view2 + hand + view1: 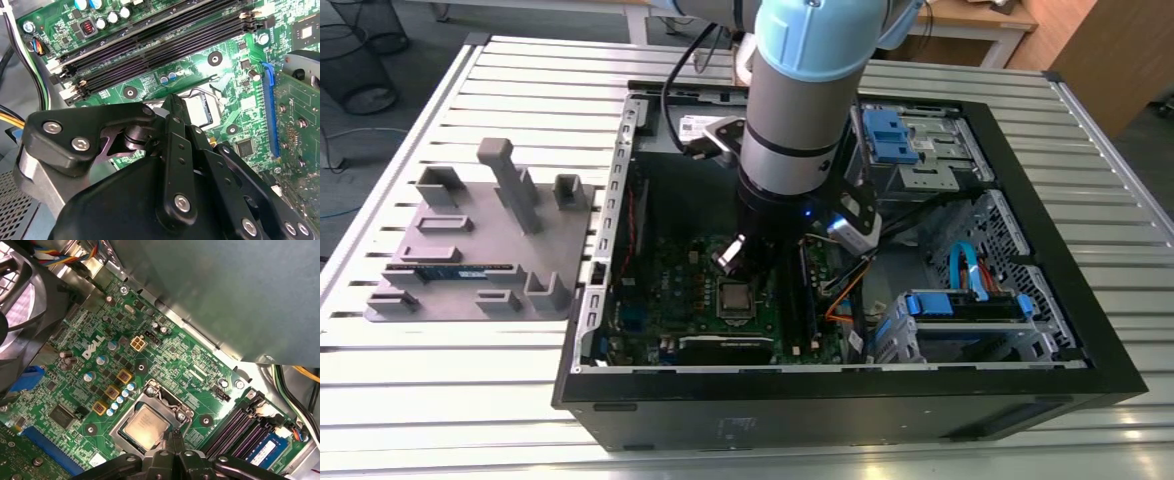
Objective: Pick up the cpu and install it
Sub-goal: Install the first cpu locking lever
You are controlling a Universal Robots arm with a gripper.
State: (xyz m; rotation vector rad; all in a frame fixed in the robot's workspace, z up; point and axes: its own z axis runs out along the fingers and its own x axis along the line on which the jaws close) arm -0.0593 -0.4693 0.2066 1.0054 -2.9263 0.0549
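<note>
A: Ribbed grey metal tabletop (480,390) carries an open black computer case (854,400), and beside the case lies a grey plastic fixture tray (480,250) with a thin blue-green memory stick (454,270) on it.

B: And where is the cpu?

A: The small square cpu with silvery metal top (146,427) sits flat inside the silver rectangular socket frame (159,394) on the green motherboard (100,370). The frame is not folded over it.

B: What about the gripper?

A: The black gripper (175,437) hangs just above the socket frame, at the frame's edge. Its two thin fingers (178,442) are pressed together, with no gap and nothing between them. Long black memory slots (160,45) run beside the socket frame.
</note>
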